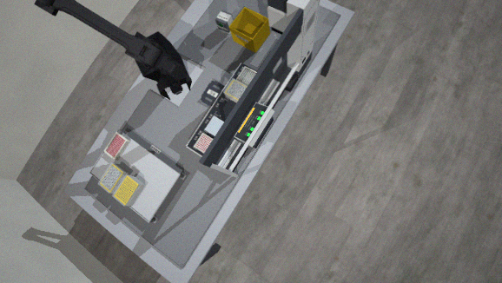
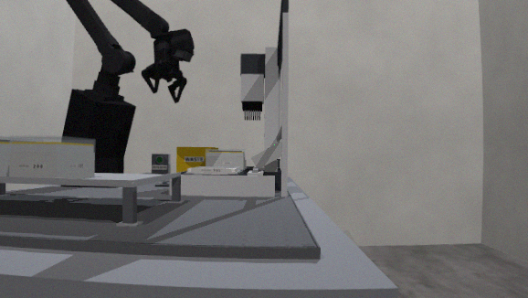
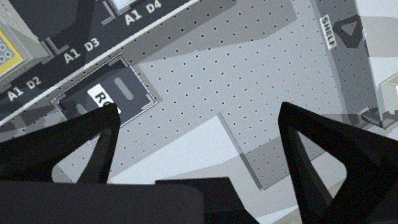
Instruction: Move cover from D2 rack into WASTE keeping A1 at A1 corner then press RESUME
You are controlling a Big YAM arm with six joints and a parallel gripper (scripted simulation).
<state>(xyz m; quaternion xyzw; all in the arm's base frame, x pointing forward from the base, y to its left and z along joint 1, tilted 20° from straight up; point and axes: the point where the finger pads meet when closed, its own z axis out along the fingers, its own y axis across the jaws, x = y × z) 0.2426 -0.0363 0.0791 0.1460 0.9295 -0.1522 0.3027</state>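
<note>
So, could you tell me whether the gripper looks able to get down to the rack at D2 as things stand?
Probably yes: the gripper hangs open and empty, high beside the deck row, and nothing shows between it and the D2 rack; the pipetting head stands further along.

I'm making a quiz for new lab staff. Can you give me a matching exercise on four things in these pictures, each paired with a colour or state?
Things:
1. waste bin
2. gripper
3. panel lights
4. plate beside the shelf

Colours or states:
a. green
b. open, holding nothing
c. yellow
d. red wells

Pairs: 1-c, 2-b, 3-a, 4-d
</note>
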